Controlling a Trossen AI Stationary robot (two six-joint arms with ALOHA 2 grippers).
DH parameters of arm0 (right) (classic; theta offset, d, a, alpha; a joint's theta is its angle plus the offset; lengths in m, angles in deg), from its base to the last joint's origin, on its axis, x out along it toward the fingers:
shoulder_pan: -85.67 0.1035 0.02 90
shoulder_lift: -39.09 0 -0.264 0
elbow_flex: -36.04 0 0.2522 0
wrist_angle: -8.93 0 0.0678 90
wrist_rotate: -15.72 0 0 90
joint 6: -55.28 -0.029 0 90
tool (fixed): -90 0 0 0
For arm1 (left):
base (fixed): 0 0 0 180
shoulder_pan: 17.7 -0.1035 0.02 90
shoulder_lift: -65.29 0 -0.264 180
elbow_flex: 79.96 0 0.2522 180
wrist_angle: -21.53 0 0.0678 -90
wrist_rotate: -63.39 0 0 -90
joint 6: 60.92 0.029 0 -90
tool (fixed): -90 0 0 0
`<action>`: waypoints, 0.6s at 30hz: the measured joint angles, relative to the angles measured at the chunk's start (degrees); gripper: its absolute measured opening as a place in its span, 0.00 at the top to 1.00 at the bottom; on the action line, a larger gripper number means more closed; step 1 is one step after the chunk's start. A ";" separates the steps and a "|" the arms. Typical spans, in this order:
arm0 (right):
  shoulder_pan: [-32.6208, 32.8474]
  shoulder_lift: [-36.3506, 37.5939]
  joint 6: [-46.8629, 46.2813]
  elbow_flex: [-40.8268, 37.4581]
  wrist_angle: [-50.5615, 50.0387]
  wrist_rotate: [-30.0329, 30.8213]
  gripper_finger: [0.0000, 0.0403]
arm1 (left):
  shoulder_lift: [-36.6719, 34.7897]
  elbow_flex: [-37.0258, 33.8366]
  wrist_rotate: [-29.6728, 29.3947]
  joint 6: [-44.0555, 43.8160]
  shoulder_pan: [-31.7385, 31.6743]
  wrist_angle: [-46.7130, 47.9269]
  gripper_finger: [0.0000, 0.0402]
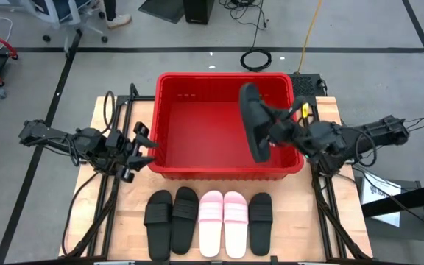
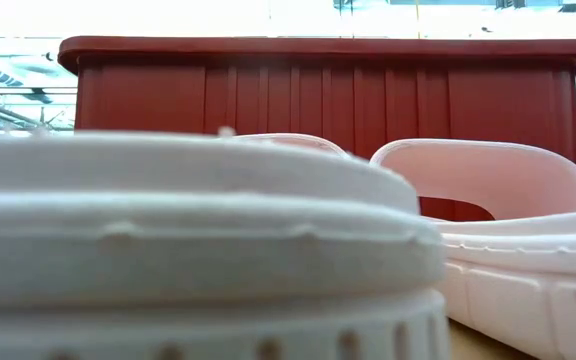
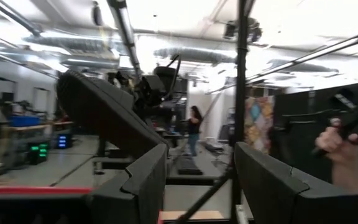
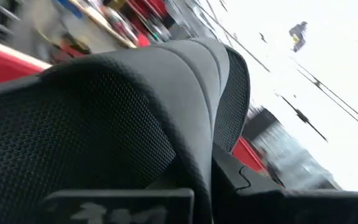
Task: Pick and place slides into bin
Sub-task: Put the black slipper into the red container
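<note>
My right gripper [image 1: 274,129] is shut on a black slide [image 1: 254,121] that hangs over the right half of the red bin [image 1: 169,121]. The same slide [image 3: 104,112] shows in the left wrist view. Five more slides lie side by side, soles down, near the table's front edge: two black [image 1: 158,217] [image 1: 185,219], two pink [image 1: 210,222] [image 1: 235,222] and one black [image 1: 260,222]. My left gripper [image 1: 144,147] waits open beside the bin's left wall, holding nothing. My right gripper holds the black slide about the middle of its length [image 1: 265,126], coming level from the table's right, fingers across it. The slide is lifted clear above the bin, turned on its edge, its length running from near to far. In the right wrist view the strap [image 4: 166,93] hides the fingertips.
The bin takes up the table's middle and far part; its wall [image 2: 328,95] rises right behind the pink slides [image 2: 488,190]. A person's hand [image 3: 337,149] and another person [image 3: 194,127] show in the room beyond the table.
</note>
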 joint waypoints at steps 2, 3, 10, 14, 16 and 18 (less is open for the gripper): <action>-2.57 -0.16 -0.48 0.00 -1.41 0.13 0.99 | 0.02 0.00 -1.96 0.98 -0.02 0.18 0.51; -3.59 -0.20 -1.25 0.00 -2.71 0.13 0.99 | 0.00 0.00 -2.92 1.29 0.00 0.28 0.51; -11.00 -0.25 -9.63 0.00 -12.99 -0.37 0.99 | 0.00 0.02 -11.55 5.06 -0.02 1.06 0.51; -15.11 -0.68 -13.82 0.00 -19.23 -2.57 0.99 | 0.00 0.02 -15.32 7.58 -0.67 1.05 0.51; -17.15 -0.83 -16.48 0.00 -22.82 -6.22 0.99 | 0.00 0.02 -15.97 7.75 -1.85 1.04 0.51; -19.19 -1.30 -19.28 0.00 -25.31 -10.31 0.99 | 0.00 0.01 -16.02 7.43 -3.47 1.04 0.51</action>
